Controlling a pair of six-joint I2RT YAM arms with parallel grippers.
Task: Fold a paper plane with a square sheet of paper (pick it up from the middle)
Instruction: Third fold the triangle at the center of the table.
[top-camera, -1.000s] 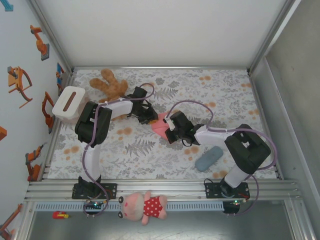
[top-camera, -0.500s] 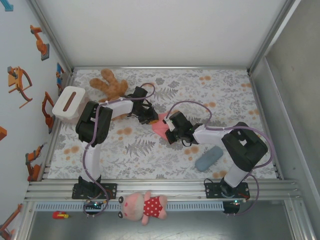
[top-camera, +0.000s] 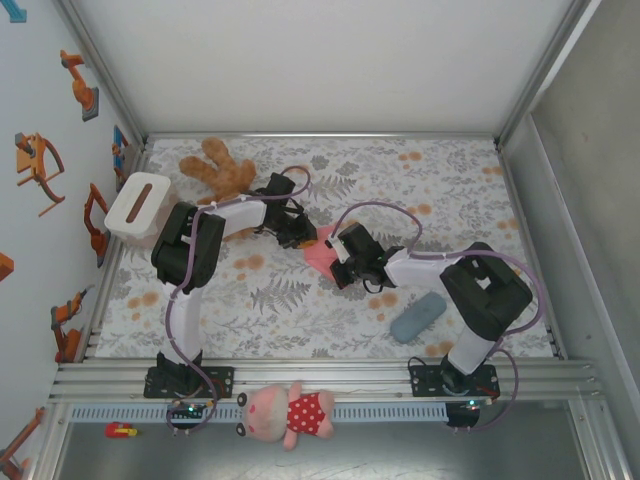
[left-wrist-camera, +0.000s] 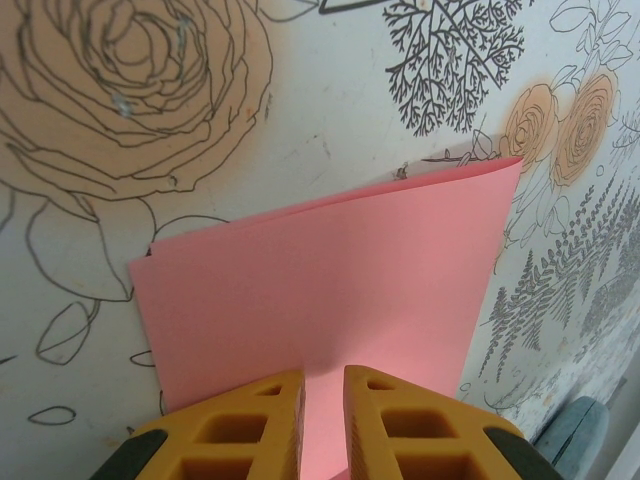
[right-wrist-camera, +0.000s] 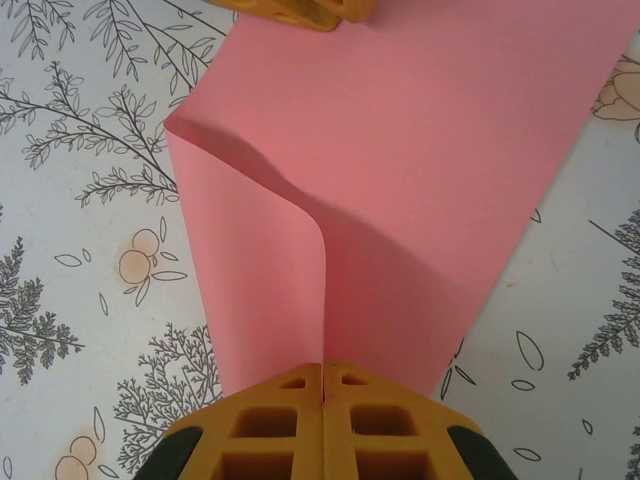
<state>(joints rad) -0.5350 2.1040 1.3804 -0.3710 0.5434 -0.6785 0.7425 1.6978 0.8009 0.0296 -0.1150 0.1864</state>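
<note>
Bright, even light; sharp, soft shadows

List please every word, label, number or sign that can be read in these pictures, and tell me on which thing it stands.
None: no readable word, number or brand appears anywhere.
The square sheet of paper is plain pink, with no print.
The tablecloth carries only flower and leaf patterns.
The wall stickers on the left are pictures without letters.
The grey-blue pouch and the white box show no label at this size.
</note>
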